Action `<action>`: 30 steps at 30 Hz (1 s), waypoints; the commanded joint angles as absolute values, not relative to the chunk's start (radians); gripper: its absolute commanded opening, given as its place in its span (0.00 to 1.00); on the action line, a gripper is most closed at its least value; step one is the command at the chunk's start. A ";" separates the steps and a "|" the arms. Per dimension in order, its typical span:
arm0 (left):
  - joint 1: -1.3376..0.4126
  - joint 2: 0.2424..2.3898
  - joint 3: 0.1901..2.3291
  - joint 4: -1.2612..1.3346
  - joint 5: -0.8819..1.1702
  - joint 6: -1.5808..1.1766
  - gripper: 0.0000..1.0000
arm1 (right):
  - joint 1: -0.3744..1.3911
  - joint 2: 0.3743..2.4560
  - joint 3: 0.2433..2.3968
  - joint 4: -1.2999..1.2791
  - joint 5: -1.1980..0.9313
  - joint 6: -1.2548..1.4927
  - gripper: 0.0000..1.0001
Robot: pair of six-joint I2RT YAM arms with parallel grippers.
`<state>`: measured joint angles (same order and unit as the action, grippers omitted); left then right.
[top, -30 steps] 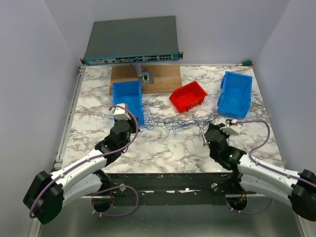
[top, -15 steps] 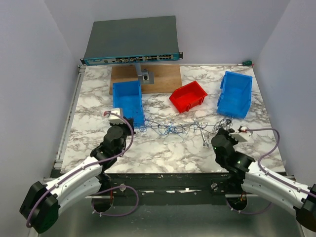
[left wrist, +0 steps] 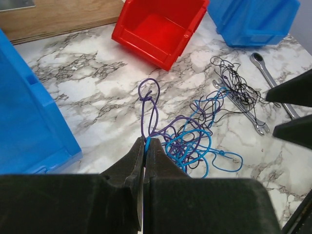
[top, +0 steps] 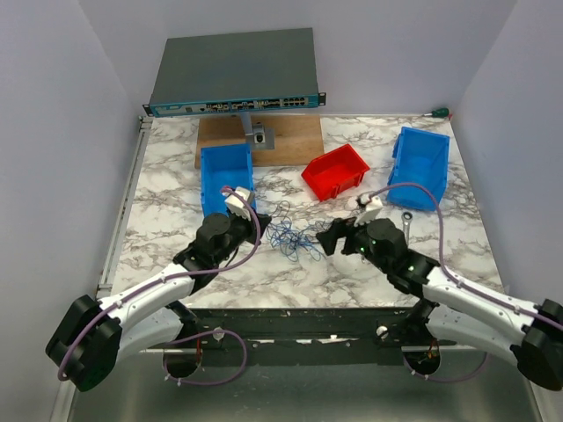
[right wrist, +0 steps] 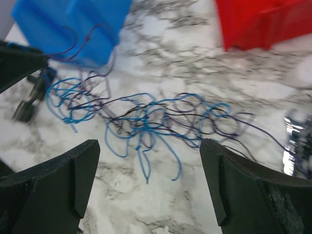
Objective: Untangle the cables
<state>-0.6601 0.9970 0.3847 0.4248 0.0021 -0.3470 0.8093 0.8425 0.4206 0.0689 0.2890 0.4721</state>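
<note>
The cables (top: 290, 236) are a loose clump of thin blue, purple and black strands on the marble table between the two arms. In the left wrist view the tangle (left wrist: 187, 141) lies just ahead of my left gripper (left wrist: 146, 142), which is shut on a blue strand at its tips. A black strand (left wrist: 235, 87) drapes over a wrench. My left gripper (top: 253, 220) sits at the clump's left edge. My right gripper (top: 330, 239) stands open at its right edge. In the right wrist view the cables (right wrist: 146, 117) spread ahead of the right gripper (right wrist: 148, 151), with nothing between its fingers.
A blue bin (top: 227, 176) stands just behind the left gripper, a red bin (top: 334, 171) behind the clump and a second blue bin (top: 420, 167) at the right. Silver wrenches (left wrist: 243, 105) lie right of the tangle. A wooden board (top: 264, 136) and network switch (top: 233, 75) sit at the back.
My right gripper has opened, let go of the cables and swung left to the tangle. My left gripper has moved right. The cables, stretched in a line before, now lie bunched together.
</note>
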 commanded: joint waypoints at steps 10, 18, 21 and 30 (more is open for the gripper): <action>-0.654 0.952 0.377 0.489 0.108 -0.331 0.00 | 0.807 1.274 0.565 0.402 -0.183 0.274 0.65; -0.655 0.954 0.381 0.473 0.093 -0.340 0.00 | 0.808 1.356 0.577 0.427 -0.072 0.264 0.50; -0.655 0.963 0.389 0.469 0.090 -0.341 0.00 | 0.807 1.373 0.572 0.436 -0.037 0.263 0.49; -0.655 0.963 0.387 0.471 0.098 -0.339 0.00 | 0.807 1.477 0.628 0.495 -0.143 0.267 0.48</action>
